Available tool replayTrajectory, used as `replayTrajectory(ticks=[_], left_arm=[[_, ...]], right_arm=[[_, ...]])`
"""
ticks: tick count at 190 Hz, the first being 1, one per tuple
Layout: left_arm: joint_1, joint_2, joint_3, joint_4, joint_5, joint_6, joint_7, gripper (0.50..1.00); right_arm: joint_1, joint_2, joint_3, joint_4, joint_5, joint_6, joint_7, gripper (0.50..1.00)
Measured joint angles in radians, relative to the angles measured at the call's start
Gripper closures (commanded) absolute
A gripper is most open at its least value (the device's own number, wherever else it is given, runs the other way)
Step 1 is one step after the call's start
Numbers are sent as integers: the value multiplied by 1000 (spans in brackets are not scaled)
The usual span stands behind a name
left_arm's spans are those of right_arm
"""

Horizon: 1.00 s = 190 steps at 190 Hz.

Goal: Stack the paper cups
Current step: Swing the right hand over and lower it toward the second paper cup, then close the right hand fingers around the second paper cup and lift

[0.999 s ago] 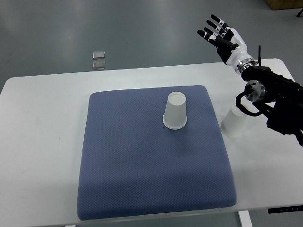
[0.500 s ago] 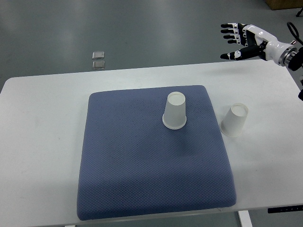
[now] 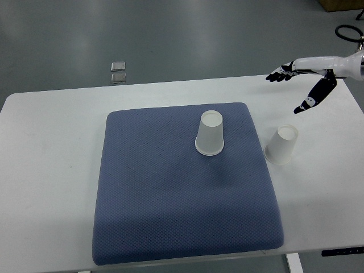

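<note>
Two upside-down white paper cups are the work here, taking the blue foam mat (image 3: 182,187) on the white table (image 3: 45,170) as the landmark: the cup on the mat (image 3: 210,133) stands near the mat's far right corner, and the cup off the mat (image 3: 282,145) stands on bare table just beside the mat's right edge, tilted a little in this view. The right hand (image 3: 310,79) hangs beyond the mat's far right corner, above the table's back edge, fingers spread and thumb splayed downward, holding nothing and well apart from both cups. The left arm does not show. The stack is not yet begun. The likely trouble is the light, empty cup off the mat: a sideways brush from those wide fingers would probably tip it or roll it toward the table's right edge, and too hard a squeeze could crumple its thin wall.
</note>
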State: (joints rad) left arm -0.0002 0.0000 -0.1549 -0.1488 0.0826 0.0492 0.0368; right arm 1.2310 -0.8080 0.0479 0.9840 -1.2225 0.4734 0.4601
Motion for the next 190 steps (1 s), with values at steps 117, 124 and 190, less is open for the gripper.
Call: replayTrajectory(ticks=[117, 124, 190], left_arm=[[0, 0, 0, 0, 0, 0, 0, 500], [0, 0, 0, 0, 0, 0, 0, 500], [0, 0, 0, 0, 0, 0, 0, 500]], right_arm=[[-71, 97, -153, 4, -314, -193, -9, 589], [-79, 102, -158, -3, -319, -206, -10, 589], [-109, 144, -167, -63, -359, -301, -12, 593]])
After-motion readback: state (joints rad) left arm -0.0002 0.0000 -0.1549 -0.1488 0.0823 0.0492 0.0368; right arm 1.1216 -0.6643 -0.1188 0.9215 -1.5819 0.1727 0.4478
